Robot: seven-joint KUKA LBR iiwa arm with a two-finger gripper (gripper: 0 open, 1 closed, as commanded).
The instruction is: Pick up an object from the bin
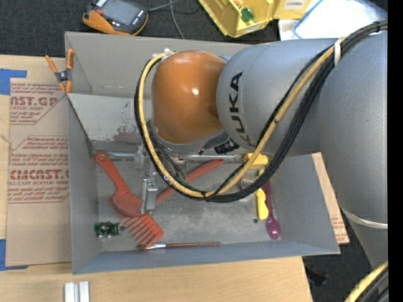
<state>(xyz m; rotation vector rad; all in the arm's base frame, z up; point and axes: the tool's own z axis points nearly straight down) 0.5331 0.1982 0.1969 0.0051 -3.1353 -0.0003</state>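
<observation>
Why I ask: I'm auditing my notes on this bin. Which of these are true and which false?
1. An orange-red spatula lies in the left half of the bin. True.
2. The purple-and-yellow utensil lies against the left wall. False: it lies near the right wall.
3. A small green thing sits in the view's lower left corner of the bin. True.
4. The gripper hangs over the purple-and-yellow utensil. False: it is over the upper middle of the bin.
5. A thin red stick lies along the view's lower wall. True.
</observation>
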